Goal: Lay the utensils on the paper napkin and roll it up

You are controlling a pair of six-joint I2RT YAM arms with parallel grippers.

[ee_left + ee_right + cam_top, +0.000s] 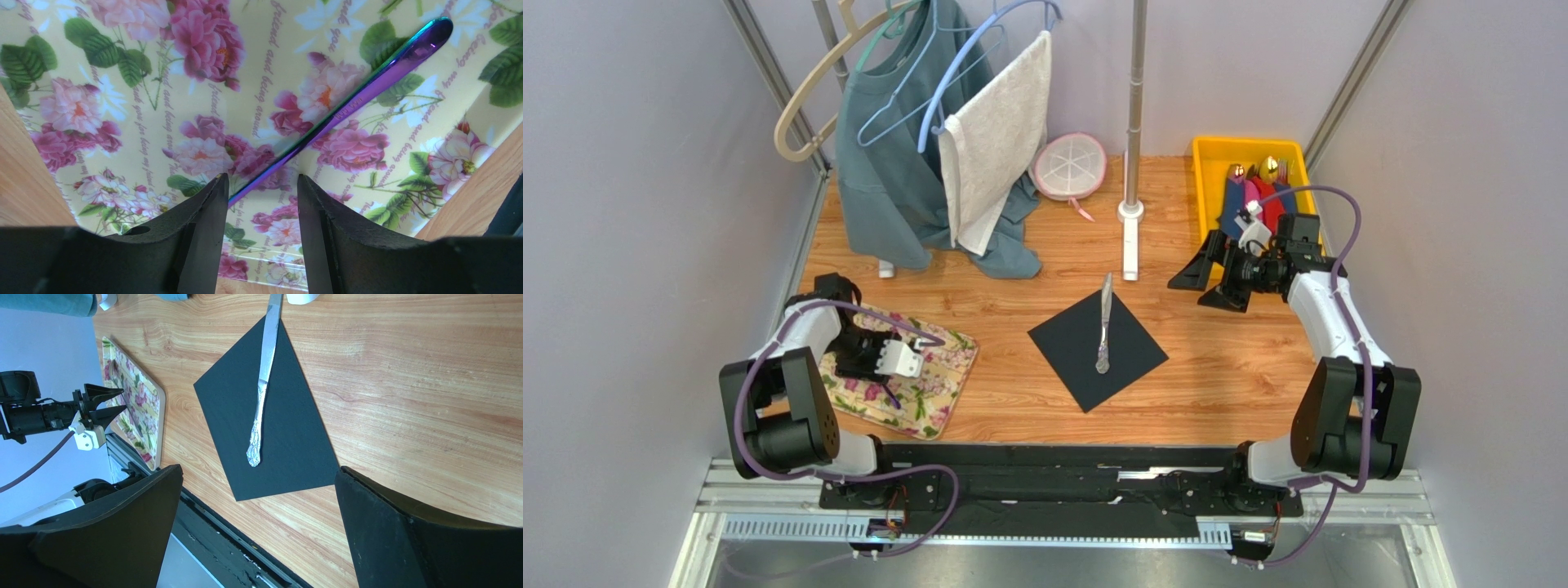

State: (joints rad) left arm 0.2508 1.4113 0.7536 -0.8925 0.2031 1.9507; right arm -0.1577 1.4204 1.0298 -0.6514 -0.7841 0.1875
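Note:
The black paper napkin [1097,353] lies as a diamond at the middle of the table; it also shows in the right wrist view [288,435]. A silver knife [1103,321] lies on it, its blade past the far corner [263,386]. A slim iridescent purple utensil handle [368,79] lies on the floral mat [153,110]; its head is hidden behind my left fingers. My left gripper [263,184] is open just above the mat [940,368], with the handle running under its left finger. My right gripper [1208,286] is open wide and empty, raised to the right of the napkin [258,478].
A yellow bin [1210,159] with coloured rolled napkins stands at the back right, just behind my right gripper. A rack pole and its base [1130,214] stand behind the napkin. A shirt and towel [995,135] hang at the back left, beside a pink round lid [1069,165].

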